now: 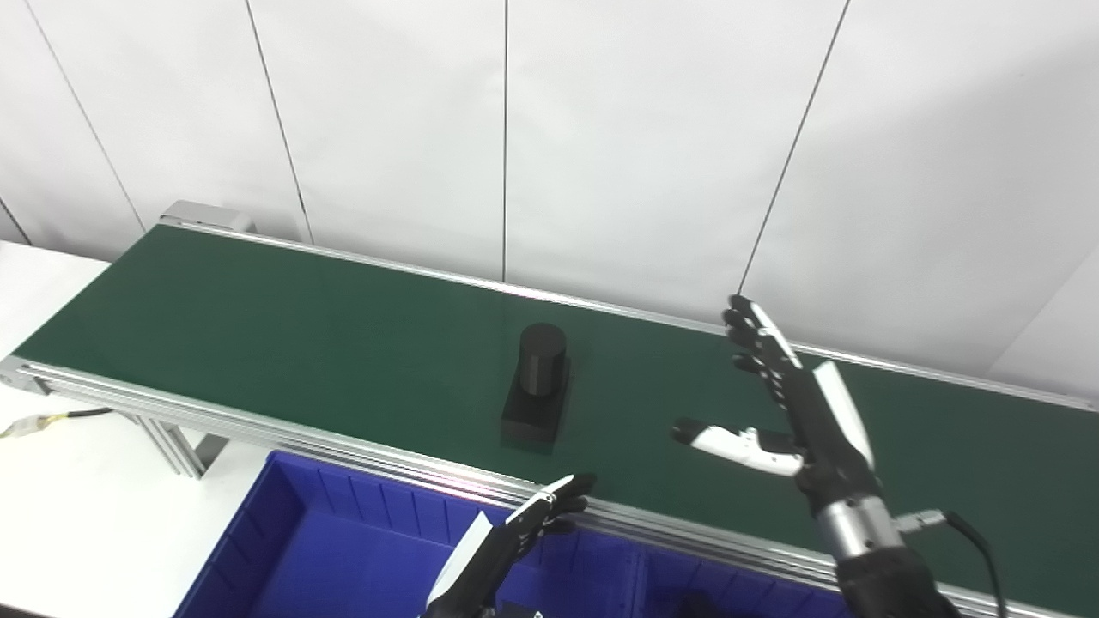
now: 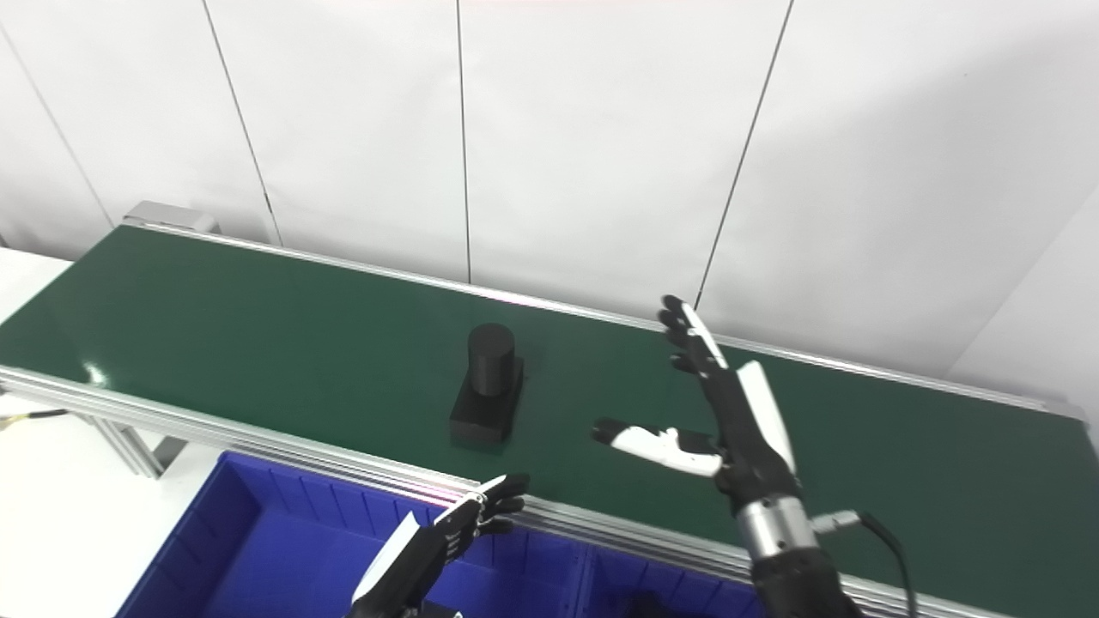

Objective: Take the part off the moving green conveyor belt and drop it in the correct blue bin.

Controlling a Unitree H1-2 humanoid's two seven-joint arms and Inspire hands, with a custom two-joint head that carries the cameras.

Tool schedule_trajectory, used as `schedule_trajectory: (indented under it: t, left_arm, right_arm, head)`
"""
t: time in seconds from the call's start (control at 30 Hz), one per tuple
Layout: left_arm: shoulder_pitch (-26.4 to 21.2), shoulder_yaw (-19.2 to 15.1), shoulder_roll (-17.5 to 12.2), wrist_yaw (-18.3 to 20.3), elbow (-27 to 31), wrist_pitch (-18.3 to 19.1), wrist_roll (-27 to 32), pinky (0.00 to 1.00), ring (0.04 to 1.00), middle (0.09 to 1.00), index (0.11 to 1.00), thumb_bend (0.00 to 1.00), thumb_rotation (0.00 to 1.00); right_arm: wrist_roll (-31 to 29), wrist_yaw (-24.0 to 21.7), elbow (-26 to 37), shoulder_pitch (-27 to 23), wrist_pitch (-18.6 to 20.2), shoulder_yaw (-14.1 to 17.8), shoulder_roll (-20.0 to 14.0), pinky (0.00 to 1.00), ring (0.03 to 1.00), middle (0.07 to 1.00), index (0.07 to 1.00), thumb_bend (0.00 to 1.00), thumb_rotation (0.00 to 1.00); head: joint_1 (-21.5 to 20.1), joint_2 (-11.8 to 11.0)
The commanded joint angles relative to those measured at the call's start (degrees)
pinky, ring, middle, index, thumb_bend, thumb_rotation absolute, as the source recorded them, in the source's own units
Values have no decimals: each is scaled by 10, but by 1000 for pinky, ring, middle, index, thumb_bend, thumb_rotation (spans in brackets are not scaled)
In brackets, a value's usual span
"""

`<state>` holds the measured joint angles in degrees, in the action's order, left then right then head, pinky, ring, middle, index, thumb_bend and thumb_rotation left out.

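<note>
A black part (image 1: 537, 386), an oblong base with an upright cylinder on top, stands on the green conveyor belt (image 1: 283, 326) near its middle; it also shows in the right eye view (image 2: 488, 389). My right hand (image 1: 794, 403) is open above the belt to the right of the part, fingers straight up and thumb pointing left toward it, clearly apart from it. My left hand (image 1: 515, 536) is open and empty, low over the blue bin (image 1: 335, 549), just below the belt's front rail.
The belt runs from upper left to lower right between aluminium rails (image 1: 258, 425). A second blue bin compartment (image 1: 730, 592) with a dark item in it lies at the bottom right. White wall panels stand behind. A white table and a cable (image 1: 51, 421) lie at the left.
</note>
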<state>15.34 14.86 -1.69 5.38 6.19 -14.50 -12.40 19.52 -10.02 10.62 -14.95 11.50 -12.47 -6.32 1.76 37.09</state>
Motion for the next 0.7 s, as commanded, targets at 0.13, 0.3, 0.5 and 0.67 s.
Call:
schedule_trajectory:
  t: [0.13, 0.3, 0.5, 0.67]
  left_arm:
    - [-5, -4, -6, 7, 4, -20, 29, 822, 878, 904, 881, 812, 283]
    - [-4, -4, -12, 9, 5, -24, 27, 818, 875, 899, 887, 819, 320]
    - [-3, -4, -19, 15, 2, -36, 41, 822, 871, 889, 885, 812, 321]
    - [-3, -6, -18, 14, -9, -55, 44, 813, 858, 873, 862, 809, 303]
  right_arm:
    - [25, 10, -33, -56, 17, -12, 24, 741, 849, 894, 946, 940, 475]
    - [21, 25, -106, -72, -15, -15, 34, 813, 868, 898, 947, 951, 478]
    - [40, 43, -165, -97, -20, -34, 39, 751, 857, 893, 950, 950, 490]
    - [45, 52, -211, -124, -22, -41, 45, 737, 856, 905, 958, 951, 475]
  head:
    - [-8, 3]
    - [-17, 0]
    - [-31, -9]
    - [-36, -13]
